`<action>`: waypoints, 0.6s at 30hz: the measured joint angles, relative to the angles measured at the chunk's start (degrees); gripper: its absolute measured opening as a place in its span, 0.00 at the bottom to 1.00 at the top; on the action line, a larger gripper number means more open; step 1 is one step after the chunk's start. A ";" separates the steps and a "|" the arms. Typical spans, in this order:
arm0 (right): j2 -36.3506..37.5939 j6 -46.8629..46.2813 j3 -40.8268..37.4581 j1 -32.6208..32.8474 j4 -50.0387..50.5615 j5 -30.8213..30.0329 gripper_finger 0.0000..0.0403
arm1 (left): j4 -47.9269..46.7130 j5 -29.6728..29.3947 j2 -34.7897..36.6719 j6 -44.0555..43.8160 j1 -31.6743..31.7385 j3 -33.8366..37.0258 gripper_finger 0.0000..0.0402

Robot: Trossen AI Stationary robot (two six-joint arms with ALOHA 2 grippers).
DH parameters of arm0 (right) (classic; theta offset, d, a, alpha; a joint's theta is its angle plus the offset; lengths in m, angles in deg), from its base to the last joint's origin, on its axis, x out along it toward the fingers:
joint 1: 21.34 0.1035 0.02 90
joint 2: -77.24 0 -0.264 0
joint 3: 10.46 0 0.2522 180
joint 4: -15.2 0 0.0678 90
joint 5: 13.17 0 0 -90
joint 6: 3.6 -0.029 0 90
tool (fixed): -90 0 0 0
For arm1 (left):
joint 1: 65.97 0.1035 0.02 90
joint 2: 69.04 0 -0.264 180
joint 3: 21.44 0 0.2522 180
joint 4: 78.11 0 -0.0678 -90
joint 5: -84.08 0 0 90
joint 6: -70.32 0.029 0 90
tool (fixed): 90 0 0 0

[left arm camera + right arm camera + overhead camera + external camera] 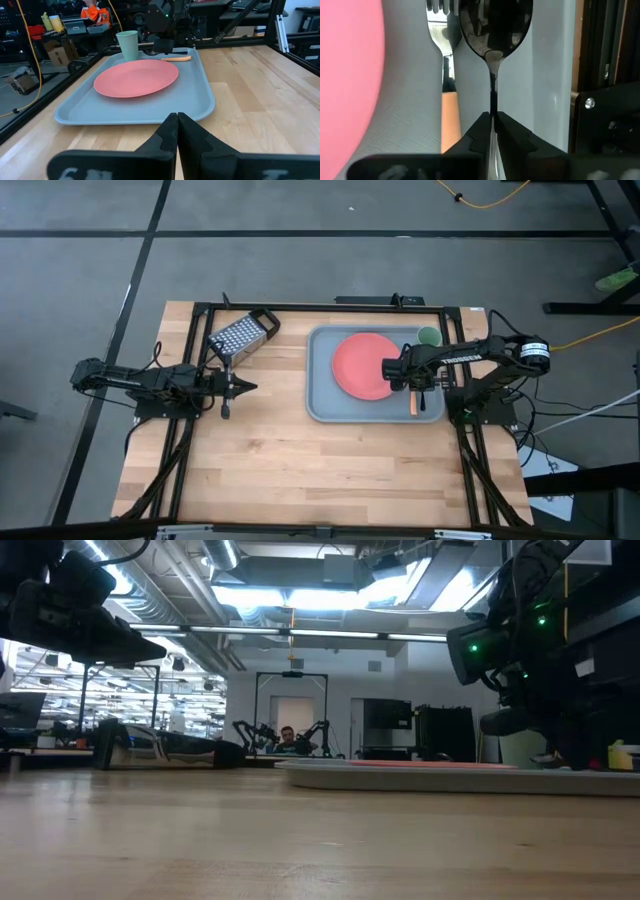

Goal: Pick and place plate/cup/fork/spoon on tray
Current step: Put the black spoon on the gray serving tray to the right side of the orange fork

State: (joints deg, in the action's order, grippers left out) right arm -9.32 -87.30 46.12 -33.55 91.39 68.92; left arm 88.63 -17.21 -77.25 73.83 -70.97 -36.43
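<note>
The grey-blue tray (pixel 322 405) lies on the table's right half. On it rest the coral-red plate (pixel 362 365), the pale green cup (pixel 428 336) standing at the far right corner, and the fork (pixel 414 405) with its orange handle, lying to the right of the plate. My right gripper (pixel 420 385) is over the tray's right side, shut on the dark spoon (pixel 495 25), which lies beside the fork (pixel 440 10). My left gripper (pixel 245 387) is shut and empty, left of the tray. It faces the tray in the left wrist view (pixel 200 100). My right gripper pinches the spoon's thin handle (pixel 493 107) between its two fingers, a little behind the bowl. The fingers come from above and lie along the handle. The spoon lies level along the fork, low over the tray; whether it touches the tray I cannot tell.
A metal box grater (pixel 242 335) lies on the table at the far side, just beyond my left gripper. Black frame rails (pixel 300 307) run around the table's edges. Bare wood lies on the near side of the tray.
</note>
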 joint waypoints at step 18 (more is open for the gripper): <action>0.00 0.00 -0.01 0.00 0.07 -0.06 0.09 | 0.00 0.00 0.01 0.02 -0.01 0.00 0.00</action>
State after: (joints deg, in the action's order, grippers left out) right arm -9.32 -87.30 46.11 -33.55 91.46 68.86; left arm 88.63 -17.21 -77.24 73.85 -70.98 -36.43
